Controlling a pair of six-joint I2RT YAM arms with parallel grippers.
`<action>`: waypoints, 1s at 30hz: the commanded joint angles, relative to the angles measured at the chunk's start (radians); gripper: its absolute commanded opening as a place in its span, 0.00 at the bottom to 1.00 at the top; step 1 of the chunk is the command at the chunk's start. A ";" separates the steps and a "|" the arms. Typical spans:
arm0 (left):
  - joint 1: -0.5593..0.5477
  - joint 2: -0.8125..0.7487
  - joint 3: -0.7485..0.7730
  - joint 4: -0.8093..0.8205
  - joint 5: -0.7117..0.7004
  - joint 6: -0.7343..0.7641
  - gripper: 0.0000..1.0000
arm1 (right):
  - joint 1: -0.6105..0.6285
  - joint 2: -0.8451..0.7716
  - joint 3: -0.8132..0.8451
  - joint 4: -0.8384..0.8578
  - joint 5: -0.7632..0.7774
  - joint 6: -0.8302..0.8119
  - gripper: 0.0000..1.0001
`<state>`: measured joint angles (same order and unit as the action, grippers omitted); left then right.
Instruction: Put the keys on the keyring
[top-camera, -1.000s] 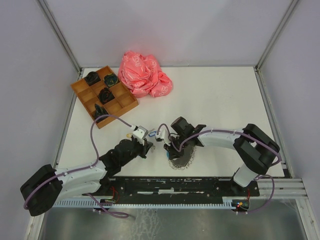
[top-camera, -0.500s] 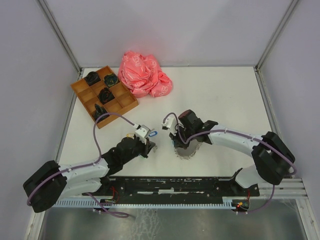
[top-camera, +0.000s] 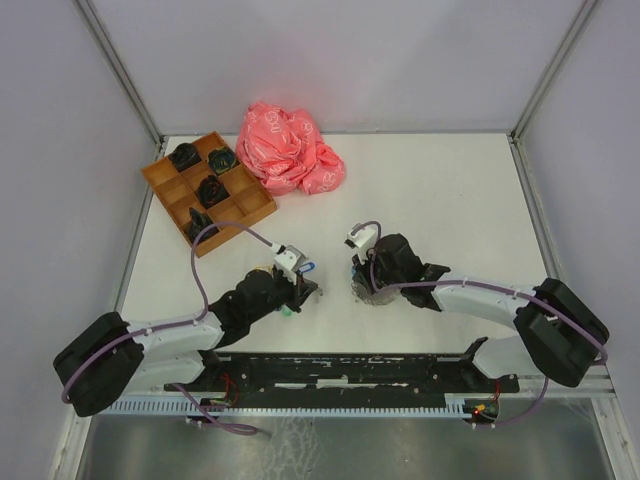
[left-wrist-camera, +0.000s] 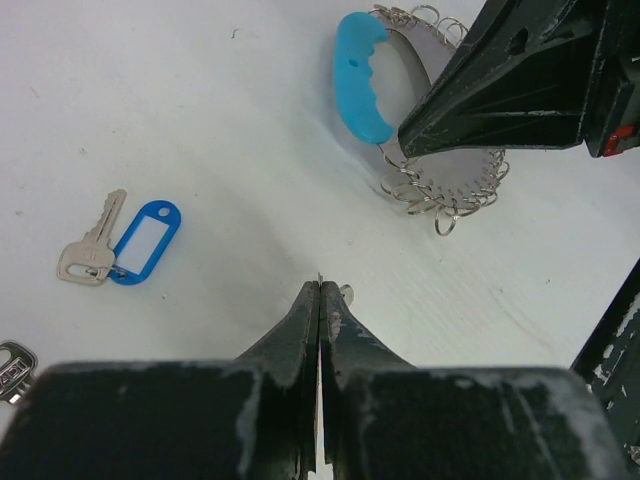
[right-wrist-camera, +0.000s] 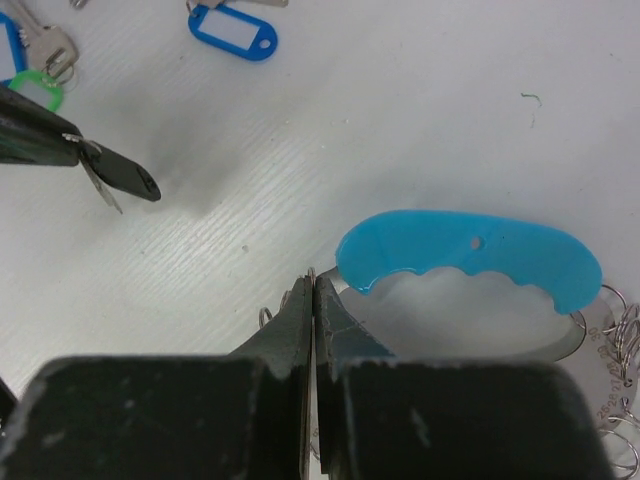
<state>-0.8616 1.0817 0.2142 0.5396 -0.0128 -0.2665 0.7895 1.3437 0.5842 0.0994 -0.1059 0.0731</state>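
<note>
The keyring (left-wrist-camera: 452, 172), a silvery band with small wire rings and a light blue curved segment (right-wrist-camera: 470, 250), lies at mid-table (top-camera: 370, 292). My right gripper (right-wrist-camera: 313, 282) is shut on the keyring's edge just left of the blue segment. My left gripper (left-wrist-camera: 320, 288) is shut on a thin silver key, whose blade (right-wrist-camera: 100, 188) sticks out below the fingers. A green tag (right-wrist-camera: 38, 90) shows right beside that gripper. A blue-tagged key (left-wrist-camera: 130, 240) lies loose on the table to the left. The two grippers stand a short way apart (top-camera: 308, 290).
A brown compartment tray (top-camera: 250, 205) holding dark objects sits at the back left, with a crumpled pink bag (top-camera: 288, 150) beside it. Another loose key (right-wrist-camera: 45, 40) and a blue tag (right-wrist-camera: 235, 35) lie near the left gripper. Metal frame posts edge the table.
My right gripper has shut on the keyring and moved toward the back of the table, the keyring shifting with it. My left arm, shut throughout, has edged slightly to the right.
</note>
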 joint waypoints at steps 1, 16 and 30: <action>0.025 0.034 0.048 0.055 0.023 -0.095 0.03 | -0.004 0.027 0.038 0.104 0.058 0.072 0.01; 0.118 0.332 0.205 -0.056 0.041 -0.187 0.05 | -0.004 0.014 0.020 0.096 0.104 0.068 0.01; 0.118 0.183 0.152 0.081 0.073 -0.092 0.37 | -0.048 -0.071 -0.079 0.307 0.054 0.155 0.01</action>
<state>-0.7475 1.3224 0.3813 0.4820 0.0307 -0.4118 0.7578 1.3300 0.5320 0.2459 -0.0166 0.1883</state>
